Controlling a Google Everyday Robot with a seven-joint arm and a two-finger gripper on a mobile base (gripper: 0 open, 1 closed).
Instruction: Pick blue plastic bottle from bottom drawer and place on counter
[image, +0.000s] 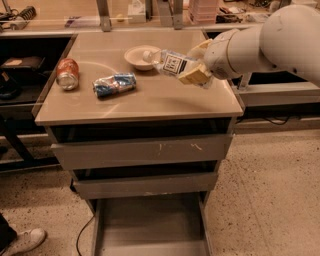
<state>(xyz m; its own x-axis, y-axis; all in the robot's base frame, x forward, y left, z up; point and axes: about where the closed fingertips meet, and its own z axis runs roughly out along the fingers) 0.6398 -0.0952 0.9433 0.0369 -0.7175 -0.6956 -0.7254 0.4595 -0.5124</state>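
The blue plastic bottle (170, 62), clear with a white cap and white label, lies tilted in my gripper (196, 65), cap pointing left. My gripper is shut on the bottle and holds it above the right half of the beige counter (150, 100), next to a white bowl (141, 56). My white arm comes in from the upper right. The bottom drawer (150, 225) is pulled open below, its grey floor bare.
An orange soda can (67, 73) and a blue-and-silver drink can (114, 84) lie on the counter's left half. Two shallower grey drawers (142, 150) are slightly open. Dark side shelves flank the cabinet. A shoe (22, 240) shows at the bottom left.
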